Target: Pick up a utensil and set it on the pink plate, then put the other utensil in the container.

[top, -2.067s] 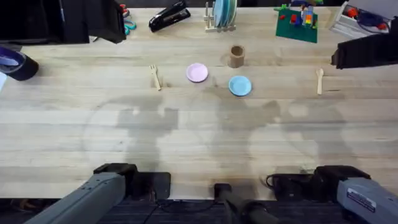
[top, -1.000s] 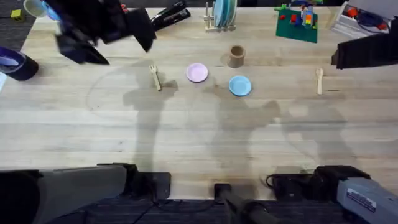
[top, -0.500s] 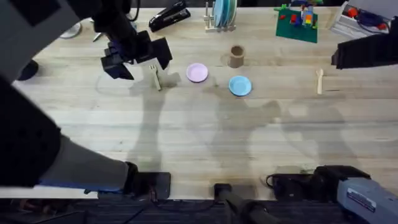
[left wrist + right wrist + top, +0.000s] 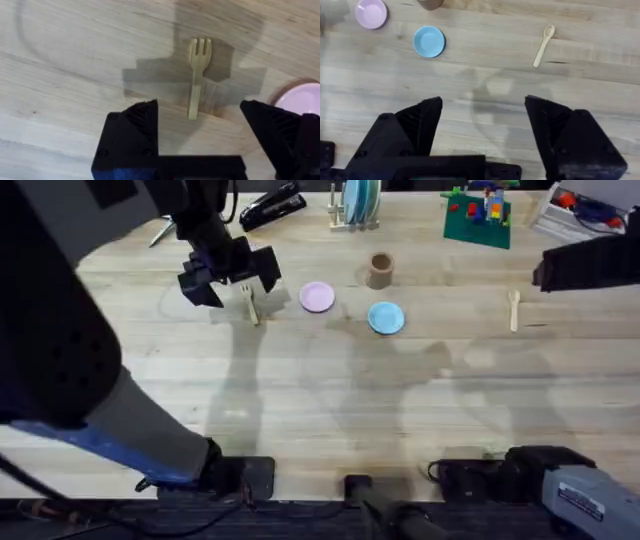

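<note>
Fork (image 4: 198,75) lies flat on the table toward its far edge, beside the pink plate (image 4: 317,297).
We judge it light, stiff and thin; with the left pincer (image 4: 200,130) spread wide above it, we would pinch the handle mid-length, across its width.

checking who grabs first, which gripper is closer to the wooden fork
Left. The left gripper hangs open right over the fork, which lies between its fingers in the wrist view. The right gripper is open far off, over the table's far right side.
</note>
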### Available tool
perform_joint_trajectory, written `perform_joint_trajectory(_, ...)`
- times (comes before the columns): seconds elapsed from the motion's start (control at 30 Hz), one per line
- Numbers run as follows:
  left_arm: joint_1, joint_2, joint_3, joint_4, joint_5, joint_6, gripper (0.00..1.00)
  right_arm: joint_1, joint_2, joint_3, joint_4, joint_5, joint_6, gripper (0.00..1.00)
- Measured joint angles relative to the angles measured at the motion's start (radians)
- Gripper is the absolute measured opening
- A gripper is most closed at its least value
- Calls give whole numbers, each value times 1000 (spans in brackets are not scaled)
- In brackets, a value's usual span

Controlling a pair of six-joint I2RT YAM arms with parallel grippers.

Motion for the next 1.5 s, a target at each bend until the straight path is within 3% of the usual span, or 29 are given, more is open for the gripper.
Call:
perform_joint_trajectory(0.4, 0, 110, 0, 57, -27, 0, 995, 0, 0, 0, 0, 0, 0, 994)
perform_joint_trajectory(0.87, 0, 113, 1, 58, -25, 0, 978, 0, 0, 0, 0, 0, 0, 995)
perform_joint_trajectory(0.97, -2, 113, 1, 61, -22, -4, 817, 0, 0, 0, 0, 0, 0, 995)
perform_joint_trajectory(1.13, -2, 114, 1, 65, -23, -10, 308, 0, 0, 0, 0, 0, 0, 995)
perform_joint_trajectory(1.23, -2, 114, 3, 64, -23, -8, 68, 0, 0, 0, 0, 0, 0, 995)
perform_joint_trajectory(1.5, -2, 114, 4, 61, -24, -10, 48, 0, 0, 0, 0, 0, 0, 995)
